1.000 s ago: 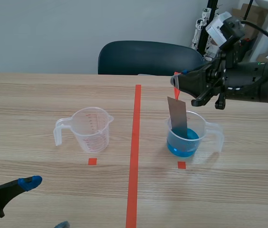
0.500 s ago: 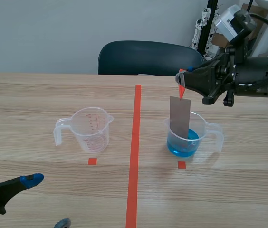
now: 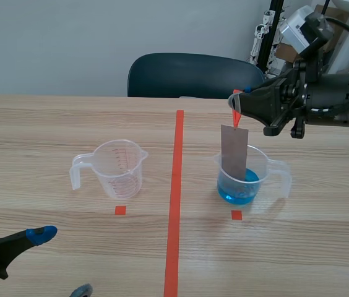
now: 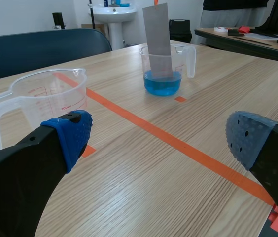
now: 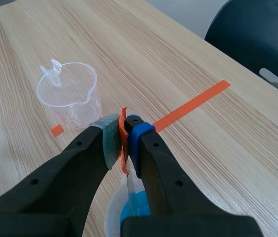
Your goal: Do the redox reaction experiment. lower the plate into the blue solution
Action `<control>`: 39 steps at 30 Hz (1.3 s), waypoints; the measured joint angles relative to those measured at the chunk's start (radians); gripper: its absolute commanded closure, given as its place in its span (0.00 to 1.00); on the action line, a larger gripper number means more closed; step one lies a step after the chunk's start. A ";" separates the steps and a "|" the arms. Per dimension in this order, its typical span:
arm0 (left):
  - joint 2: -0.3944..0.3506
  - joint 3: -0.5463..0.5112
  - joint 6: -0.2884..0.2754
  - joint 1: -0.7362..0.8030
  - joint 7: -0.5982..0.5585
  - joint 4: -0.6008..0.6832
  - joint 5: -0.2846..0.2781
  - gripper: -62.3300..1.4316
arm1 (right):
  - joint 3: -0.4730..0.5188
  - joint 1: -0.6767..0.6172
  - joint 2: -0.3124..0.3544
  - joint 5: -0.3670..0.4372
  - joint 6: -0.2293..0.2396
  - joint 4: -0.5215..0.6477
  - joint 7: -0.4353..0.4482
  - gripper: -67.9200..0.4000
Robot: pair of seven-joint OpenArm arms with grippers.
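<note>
Scene view: plate (image 3: 234, 151) below right jaws (seemingly tab-held)

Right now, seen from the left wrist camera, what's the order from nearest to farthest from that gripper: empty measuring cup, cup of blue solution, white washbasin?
From the left gripper:
1. Empty measuring cup, right beside one finger.
2. Cup of blue solution, well ahead of the fingers.
3. White washbasin, far back in the room.

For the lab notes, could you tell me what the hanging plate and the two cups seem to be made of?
The plate looks like thin metal sheet, matte grey, flat; possibly card. The empty cup and the cup of blue solution look like clear plastic: see-through walls, moulded handles.
</note>
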 measured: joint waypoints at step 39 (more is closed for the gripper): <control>0.000 0.000 0.000 0.000 0.000 0.000 0.000 0.08 | 0.000 0.001 0.000 -0.046 -0.015 0.000 -0.007 0.99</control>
